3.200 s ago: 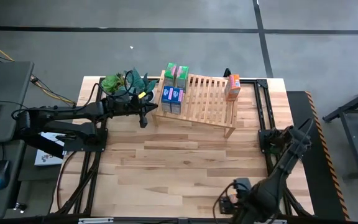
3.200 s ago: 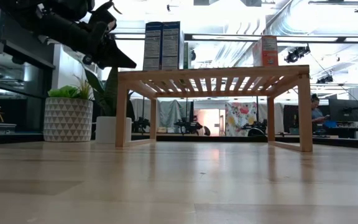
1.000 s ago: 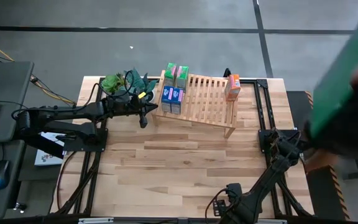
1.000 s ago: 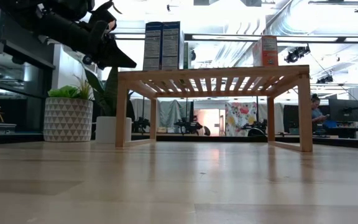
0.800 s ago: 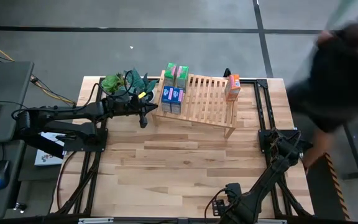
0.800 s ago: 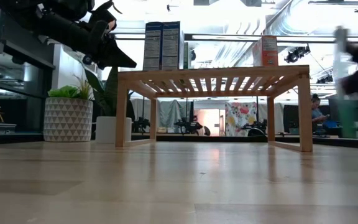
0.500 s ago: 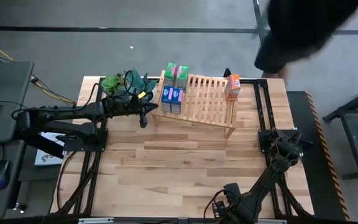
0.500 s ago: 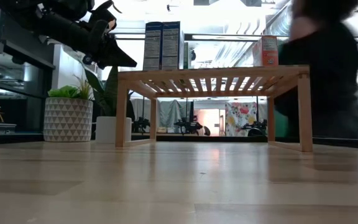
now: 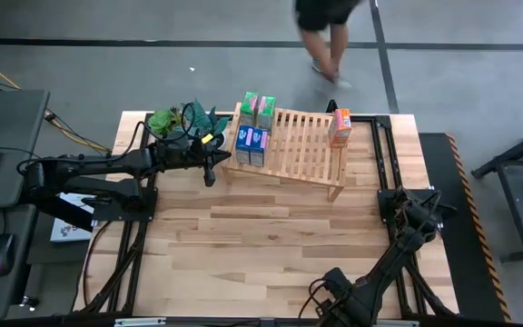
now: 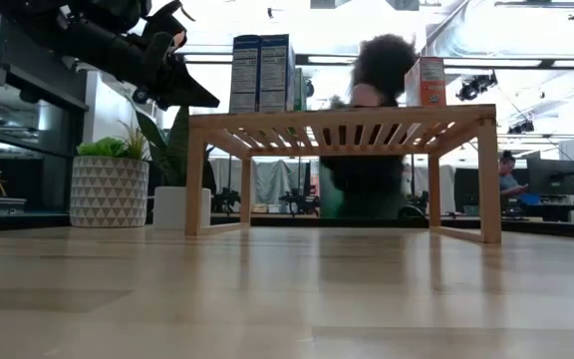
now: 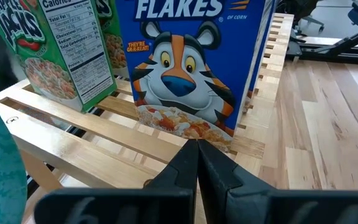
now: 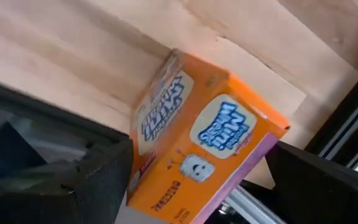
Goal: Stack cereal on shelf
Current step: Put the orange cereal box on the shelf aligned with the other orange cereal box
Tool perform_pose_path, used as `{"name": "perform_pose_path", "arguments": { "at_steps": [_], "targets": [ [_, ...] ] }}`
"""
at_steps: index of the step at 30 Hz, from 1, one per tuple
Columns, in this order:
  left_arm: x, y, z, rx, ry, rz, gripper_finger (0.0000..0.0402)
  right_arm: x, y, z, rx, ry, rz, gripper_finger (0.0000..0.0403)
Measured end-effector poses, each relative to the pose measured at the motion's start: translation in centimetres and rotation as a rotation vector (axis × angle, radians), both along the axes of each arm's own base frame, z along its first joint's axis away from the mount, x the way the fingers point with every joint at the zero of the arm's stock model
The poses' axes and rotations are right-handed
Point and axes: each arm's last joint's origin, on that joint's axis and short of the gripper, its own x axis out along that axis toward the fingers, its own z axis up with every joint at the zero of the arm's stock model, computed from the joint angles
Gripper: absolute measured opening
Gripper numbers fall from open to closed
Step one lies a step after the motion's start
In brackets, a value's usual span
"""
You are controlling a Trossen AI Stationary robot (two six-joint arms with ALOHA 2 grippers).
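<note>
Key relation: the last orange box lies flat on the surface at the near right edge, right between the spread fingers of the right hand, not gripped yet as far as I can tell. In the high view that hand sits by the right-side frame, well apart from the shelf. Box's long axis runs slantwise across the gap between the fingers, so the fingers look set to close on its narrow sides. Right arm is clearly the nearer one for this box.

Box look: orange cardboard, blue logo on the face, purple strip along one edge, corners intact.

Left hand hovers at the left end of the shelf, fingers pressed together, holding nothing; in its wrist view a blue box stands upright just beyond the fingertips, a green box beside it.

On the shelf: two blue and two green boxes clustered at the left end, one orange box upright at the far right corner. My read: five placed, one to go.

A person walks past the far side.
</note>
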Motion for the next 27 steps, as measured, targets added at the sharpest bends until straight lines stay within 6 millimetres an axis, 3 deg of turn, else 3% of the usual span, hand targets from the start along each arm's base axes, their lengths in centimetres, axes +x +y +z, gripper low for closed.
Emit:
{"name": "perform_pose_path", "arguments": {
  "at_steps": [8, 14, 27],
  "targets": [
    [0.00, 0.01, 0.00, 0.001, 0.001, 0.000, 0.0000, -0.04, 0.13, 0.00, -0.032, 0.011, -0.284, 0.0353],
    [-0.01, 0.00, -0.01, 0.001, 0.001, 0.000, 0.0000, 0.05, 0.51, -0.05, -0.021, -0.029, -0.324, 0.0343],
    [0.00, 0.00, 0.00, 0.003, 0.002, -0.001, 0.0000, 0.25, 0.34, -0.04, -0.027, -0.039, -0.332, 0.0222]
  ]
}}
